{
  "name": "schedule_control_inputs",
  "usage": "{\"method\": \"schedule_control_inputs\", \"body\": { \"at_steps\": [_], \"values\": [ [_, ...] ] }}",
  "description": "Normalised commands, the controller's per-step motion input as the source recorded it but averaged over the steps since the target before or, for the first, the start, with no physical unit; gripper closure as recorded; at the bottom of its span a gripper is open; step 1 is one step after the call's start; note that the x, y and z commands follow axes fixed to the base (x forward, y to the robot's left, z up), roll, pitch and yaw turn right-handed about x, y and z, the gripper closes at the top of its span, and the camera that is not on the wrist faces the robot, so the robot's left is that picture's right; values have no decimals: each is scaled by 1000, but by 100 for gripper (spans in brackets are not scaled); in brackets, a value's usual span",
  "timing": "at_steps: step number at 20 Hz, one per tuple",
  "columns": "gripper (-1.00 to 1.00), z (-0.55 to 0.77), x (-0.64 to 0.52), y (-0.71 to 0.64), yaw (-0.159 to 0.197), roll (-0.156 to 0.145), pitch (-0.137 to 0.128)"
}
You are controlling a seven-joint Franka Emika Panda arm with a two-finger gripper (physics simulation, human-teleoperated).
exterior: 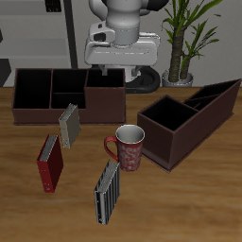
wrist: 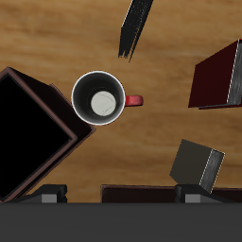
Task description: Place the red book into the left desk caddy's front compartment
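The red book [exterior: 50,163] stands upright near the table's front, thin and dark red with pale page edges; the wrist view shows it [wrist: 217,76] too. The right desk caddy [exterior: 192,115] is the long dark-brown box with sloping walls, beside the mug, and its corner [wrist: 28,132] also appears in the wrist view. My gripper [exterior: 103,70] hangs high at the back of the table, above the other caddy and far from the book. In the wrist view its fingertips [wrist: 52,195] are spread wide, so the gripper [wrist: 123,197] is open and holds nothing.
A flat-topped dark caddy [exterior: 55,92] stands at the back, under the gripper. A grey book [exterior: 69,125], a patterned mug [exterior: 128,146] with a red handle and a striped book [exterior: 107,192] stand between the caddies and the front edge. A potted plant [exterior: 180,57] sits behind.
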Motion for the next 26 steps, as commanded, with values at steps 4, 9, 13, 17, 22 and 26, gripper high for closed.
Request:
{"method": "schedule_control_inputs", "body": {
  "at_steps": [4,9,13,17,22,26],
  "values": [
    [-100,28,7,-120,-5,-12,7],
    [-100,86,96,-303,23,-49,-16],
    [-100,102,296,-609,52,-11,39],
    [-100,63,313,-661,64,13,-22],
    [-100,-116,297,-455,19,32,24],
    [-100,-187,323,-321,49,103,51]
  ]
}}
